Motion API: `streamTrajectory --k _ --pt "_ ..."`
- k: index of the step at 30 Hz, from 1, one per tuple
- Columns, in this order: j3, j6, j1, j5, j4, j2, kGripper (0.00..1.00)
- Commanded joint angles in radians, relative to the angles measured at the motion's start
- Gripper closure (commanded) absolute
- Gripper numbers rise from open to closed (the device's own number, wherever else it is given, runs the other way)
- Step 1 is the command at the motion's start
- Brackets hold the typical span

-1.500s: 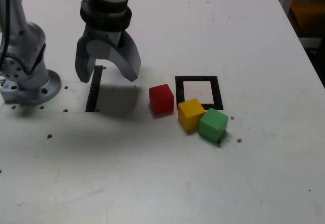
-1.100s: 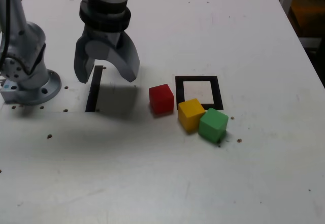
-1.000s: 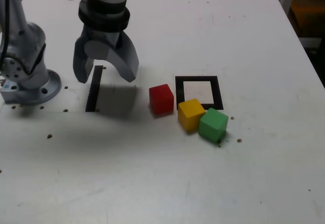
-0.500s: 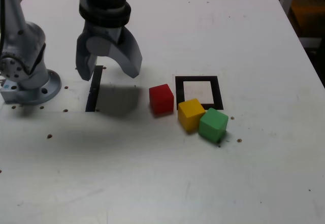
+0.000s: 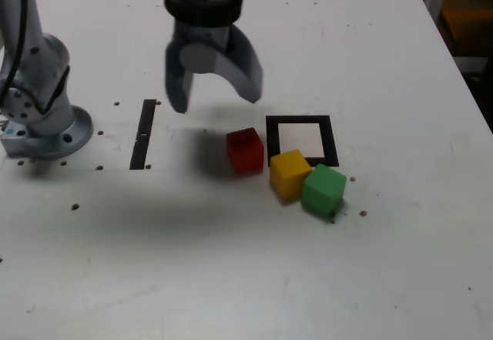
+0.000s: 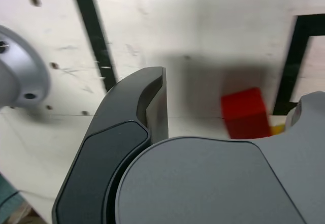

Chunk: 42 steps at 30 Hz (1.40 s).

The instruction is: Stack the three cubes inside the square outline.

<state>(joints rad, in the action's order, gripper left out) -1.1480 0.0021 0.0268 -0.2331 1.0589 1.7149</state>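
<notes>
While all three cubes lie outside the square outline (image 5: 301,139), the gripper (image 5: 216,93) hangs above the red cube (image 5: 245,149), jaws spread wide and empty, ready to straddle it.

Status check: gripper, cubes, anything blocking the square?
Gripper open, empty, above table. Red cube, yellow cube, green cube unstacked beside square outline. Outline empty.

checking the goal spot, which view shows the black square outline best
The exterior view: the thick black square outline with a white centre shows whole except one corner, where the small yellow cube overlaps it. The wrist view catches only part of the outline, cropped at the picture's edge and partly behind the end effector.
</notes>
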Motion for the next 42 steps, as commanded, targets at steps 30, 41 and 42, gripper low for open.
streamTrajectory --k 30,41,42 --pt "-0.054 -0.137 -0.092 0.060 0.024 0.114 0.11" --pt "-0.060 -0.148 -0.108 0.064 0.001 0.142 0.12" --pt "-0.060 -0.148 -0.108 0.066 0.001 0.144 0.12"
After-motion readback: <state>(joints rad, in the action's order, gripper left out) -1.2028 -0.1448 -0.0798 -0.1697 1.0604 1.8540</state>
